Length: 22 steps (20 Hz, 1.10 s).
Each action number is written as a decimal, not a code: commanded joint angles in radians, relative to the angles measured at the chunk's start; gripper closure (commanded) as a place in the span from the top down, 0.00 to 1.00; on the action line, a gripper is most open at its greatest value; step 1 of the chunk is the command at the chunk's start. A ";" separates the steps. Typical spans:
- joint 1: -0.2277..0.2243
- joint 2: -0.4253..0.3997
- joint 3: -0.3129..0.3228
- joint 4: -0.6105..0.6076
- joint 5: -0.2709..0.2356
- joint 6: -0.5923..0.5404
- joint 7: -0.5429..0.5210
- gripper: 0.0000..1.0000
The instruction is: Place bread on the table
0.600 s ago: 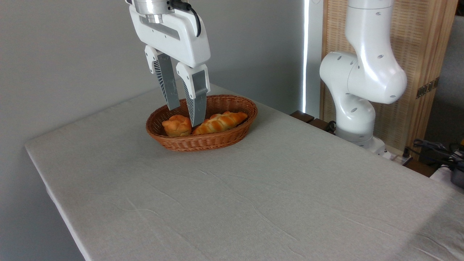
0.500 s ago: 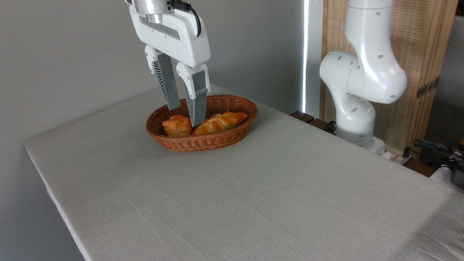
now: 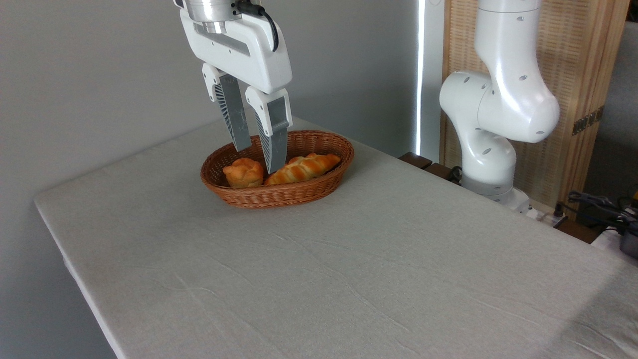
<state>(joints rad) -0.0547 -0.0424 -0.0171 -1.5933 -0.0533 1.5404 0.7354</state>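
Observation:
The bread [image 3: 243, 172], a small round golden-orange bun, lies in the left end of a brown wicker basket [image 3: 319, 187] on the grey cloth-covered table [image 3: 349, 269]. My gripper [image 3: 257, 160] hangs over the basket, open, its two grey fingers pointing down. The front finger [image 3: 273, 144] is still high above the bun and the braided loaf. Nothing is held between the fingers.
A longer braided loaf [image 3: 302, 168] lies in the basket to the right of the bun. The arm's white base [image 3: 491, 149] stands at the table's far right edge, before a wooden screen. Cables [image 3: 598, 207] lie at the far right.
The gripper has shifted slightly to the right over the basket. The bun and loaf have not moved.

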 commanded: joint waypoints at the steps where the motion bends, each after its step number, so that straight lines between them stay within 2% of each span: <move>1: -0.007 -0.005 -0.021 -0.010 0.007 -0.026 -0.005 1.00; 4: -0.019 -0.008 -0.050 -0.033 -0.037 -0.022 -0.008 1.00; 7: -0.068 -0.034 -0.084 -0.112 -0.069 0.015 -0.008 1.00; 10: -0.147 -0.114 -0.095 -0.290 -0.131 0.195 -0.008 1.00; 13: -0.203 -0.123 -0.132 -0.372 -0.180 0.300 -0.008 1.00; 15: -0.230 -0.114 -0.171 -0.416 -0.186 0.389 0.007 1.00; 17: -0.240 -0.090 -0.220 -0.471 -0.184 0.501 0.015 1.00; 20: -0.240 -0.073 -0.285 -0.560 -0.175 0.640 0.018 1.00; 22: -0.240 -0.047 -0.300 -0.586 -0.175 0.714 0.018 1.00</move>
<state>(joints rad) -0.2959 -0.1065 -0.2988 -2.1226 -0.2183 2.1462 0.7318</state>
